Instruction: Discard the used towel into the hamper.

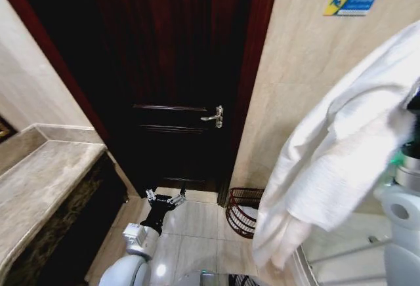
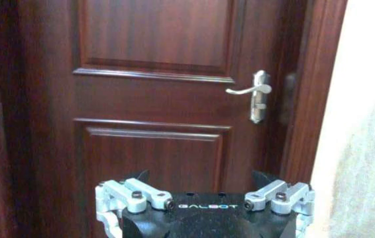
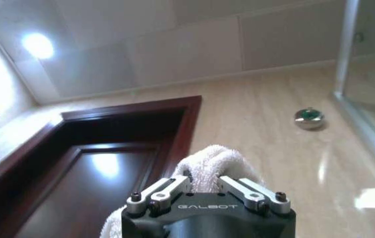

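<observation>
The used towel (image 1: pixel 341 148) is white and hangs in long folds at the right of the head view, its lower end dangling just right of the hamper (image 1: pixel 241 211). The hamper is a dark reddish-brown wire basket on the floor against the tiled wall, beside the door frame. My right gripper (image 3: pixel 205 184) is raised high and shut on the towel (image 3: pixel 209 161), a bunch of cloth pinched between its fingers. My left gripper (image 1: pixel 165 198) hangs low over the floor in front of the door, open and holding nothing (image 2: pixel 201 179).
A dark wooden door (image 1: pixel 177 69) with a silver lever handle (image 1: pixel 215 117) stands shut straight ahead. A marble counter (image 1: pixel 39 181) runs along the left. A glass shower screen (image 1: pixel 341 253) is at the lower right. Pale floor tiles (image 1: pixel 197 233) lie between.
</observation>
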You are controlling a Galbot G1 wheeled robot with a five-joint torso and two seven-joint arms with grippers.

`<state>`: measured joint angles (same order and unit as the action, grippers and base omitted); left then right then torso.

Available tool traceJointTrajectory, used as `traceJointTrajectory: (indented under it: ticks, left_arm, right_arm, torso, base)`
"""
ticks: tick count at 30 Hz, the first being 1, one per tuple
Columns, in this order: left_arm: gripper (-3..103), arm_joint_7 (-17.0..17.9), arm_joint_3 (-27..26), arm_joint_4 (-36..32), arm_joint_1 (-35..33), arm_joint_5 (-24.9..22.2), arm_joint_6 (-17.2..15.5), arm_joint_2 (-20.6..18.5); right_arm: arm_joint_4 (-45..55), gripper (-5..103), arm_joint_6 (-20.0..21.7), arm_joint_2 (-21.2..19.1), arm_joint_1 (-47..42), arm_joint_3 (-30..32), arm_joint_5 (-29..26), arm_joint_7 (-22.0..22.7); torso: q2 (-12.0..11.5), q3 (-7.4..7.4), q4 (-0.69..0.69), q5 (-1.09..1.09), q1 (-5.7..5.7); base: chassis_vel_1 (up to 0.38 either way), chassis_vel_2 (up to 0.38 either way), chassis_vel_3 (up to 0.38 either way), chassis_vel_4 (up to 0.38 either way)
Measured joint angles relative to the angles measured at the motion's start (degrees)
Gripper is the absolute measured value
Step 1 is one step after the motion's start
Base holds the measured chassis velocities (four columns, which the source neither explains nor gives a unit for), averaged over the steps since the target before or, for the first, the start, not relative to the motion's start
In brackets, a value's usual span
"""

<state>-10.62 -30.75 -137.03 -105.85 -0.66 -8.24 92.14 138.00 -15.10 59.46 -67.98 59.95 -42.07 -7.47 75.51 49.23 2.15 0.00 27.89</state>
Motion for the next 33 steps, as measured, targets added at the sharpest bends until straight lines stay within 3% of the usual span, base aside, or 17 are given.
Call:
traceJointTrajectory:
  ticks: [29, 33]
  left_arm:
    - [100, 0.0, 0.0, 0.0, 0.0, 0.0, 0.0, 0.0]
    - [100, 0.0, 0.0, 0.0, 0.0, 0.0, 0.0, 0.0]
  right_arm:
    - [2.2, 5, 0.1, 2.6, -3.5, 0.2, 2.0, 3.6]
    - [2.5, 5, -0.3, 5.3, -5.0, -0.2, 4.9, 4.3]
  torso:
    - [0.0, 0.00, 0.01, -0.03, 0.00]
    - [0.0, 0.00, -0.02, 0.03, 0.00]
  base:
    - [0.060, 0.054, -0.031, -0.033]
    - [-0.074, -0.065, 0.011, -0.008]
